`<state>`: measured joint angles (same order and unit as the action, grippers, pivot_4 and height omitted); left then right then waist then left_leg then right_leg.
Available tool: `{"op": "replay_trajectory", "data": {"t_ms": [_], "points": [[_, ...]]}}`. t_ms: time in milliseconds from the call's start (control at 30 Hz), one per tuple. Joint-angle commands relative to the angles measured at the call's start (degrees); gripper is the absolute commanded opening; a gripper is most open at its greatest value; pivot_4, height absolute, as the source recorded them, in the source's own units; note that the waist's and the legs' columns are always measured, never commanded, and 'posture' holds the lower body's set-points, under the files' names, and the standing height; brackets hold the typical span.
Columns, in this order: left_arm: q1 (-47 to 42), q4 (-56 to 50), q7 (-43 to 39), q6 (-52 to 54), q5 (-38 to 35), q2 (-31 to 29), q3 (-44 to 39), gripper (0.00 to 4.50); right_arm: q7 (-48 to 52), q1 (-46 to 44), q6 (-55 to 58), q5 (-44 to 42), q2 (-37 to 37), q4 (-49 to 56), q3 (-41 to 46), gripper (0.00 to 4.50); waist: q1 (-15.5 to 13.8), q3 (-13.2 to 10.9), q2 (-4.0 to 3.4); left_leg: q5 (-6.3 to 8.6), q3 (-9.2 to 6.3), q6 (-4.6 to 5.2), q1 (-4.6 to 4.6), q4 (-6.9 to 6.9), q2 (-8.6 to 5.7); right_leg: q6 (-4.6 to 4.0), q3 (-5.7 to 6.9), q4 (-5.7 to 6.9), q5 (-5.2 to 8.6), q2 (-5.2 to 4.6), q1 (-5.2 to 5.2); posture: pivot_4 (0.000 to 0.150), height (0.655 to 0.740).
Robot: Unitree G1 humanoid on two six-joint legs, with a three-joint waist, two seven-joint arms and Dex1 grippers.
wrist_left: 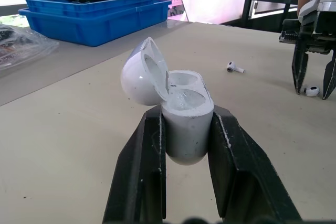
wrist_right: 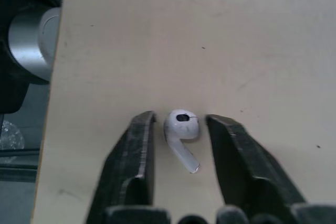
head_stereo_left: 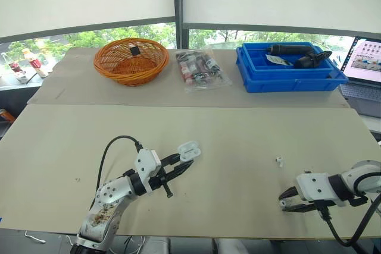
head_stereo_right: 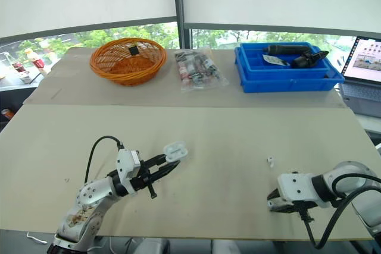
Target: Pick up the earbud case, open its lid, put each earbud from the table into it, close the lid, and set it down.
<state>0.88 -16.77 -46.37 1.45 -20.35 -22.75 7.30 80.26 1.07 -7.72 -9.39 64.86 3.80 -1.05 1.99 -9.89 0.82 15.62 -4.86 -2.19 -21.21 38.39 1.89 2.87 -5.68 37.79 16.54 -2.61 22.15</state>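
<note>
Cut off by the right edge: a laptop (head_stereo_left: pixel 366 63), with screen text too small to read. Equally unreadable: the white tag in the blue bin (head_stereo_left: pixel 286 78) and the labels inside the clear bag (head_stereo_left: pixel 201 68). Near left, held above the table (head_stereo_left: pixel 238 129) and clamped by its body in the left gripper (head_stereo_left: pixel 181 162): the earbud case (wrist_left: pixel 186 114), white, glossy, lid (wrist_left: pixel 139 72) swung open, two wells visible. Near right, the right gripper (head_stereo_left: pixel 288 200), parted narrowly around one earbud (wrist_right: pixel 181 125) lying on the table, with small gaps on both sides. A little farther, the second earbud (head_stereo_left: pixel 278 160).
</note>
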Motion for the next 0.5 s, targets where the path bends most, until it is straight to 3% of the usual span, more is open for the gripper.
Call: {"op": "replay_trajectory", "data": {"t_ms": [33,300,500], "points": [[0.07,-2.0,-0.08,-0.25,-0.57,-0.19,-0.25,0.58,-0.42,1.91,2.47,-0.97,0.92,1.59,1.81,3.33,-0.26,0.0,0.0,0.0,0.0,0.0,0.0,0.0,0.0,0.0,0.0,0.0,0.0,0.0,0.0,0.15,0.7163],[0.14,-1.5,-0.43,-0.29,-0.66,-0.56,-0.46,0.58,-3.25,6.67,13.18,-2.91,4.75,18.87,10.05,3.35,-1.05,0.0,-0.06,0.0,-0.01,0.0,-0.01,0.02,-0.01,0.0,0.0,0.08,0.0,0.0,0.02,0.15,0.7163],[-0.03,-1.49,-0.2,-0.31,-0.24,-0.12,0.29,0.58,-3.16,3.59,12.97,7.22,10.9,24.43,3.5,3.35,-1.06,0.0,-0.06,0.0,0.0,-0.01,0.01,0.01,0.0,0.0,0.01,0.04,0.01,0.0,0.02,0.15,0.7163]]}}
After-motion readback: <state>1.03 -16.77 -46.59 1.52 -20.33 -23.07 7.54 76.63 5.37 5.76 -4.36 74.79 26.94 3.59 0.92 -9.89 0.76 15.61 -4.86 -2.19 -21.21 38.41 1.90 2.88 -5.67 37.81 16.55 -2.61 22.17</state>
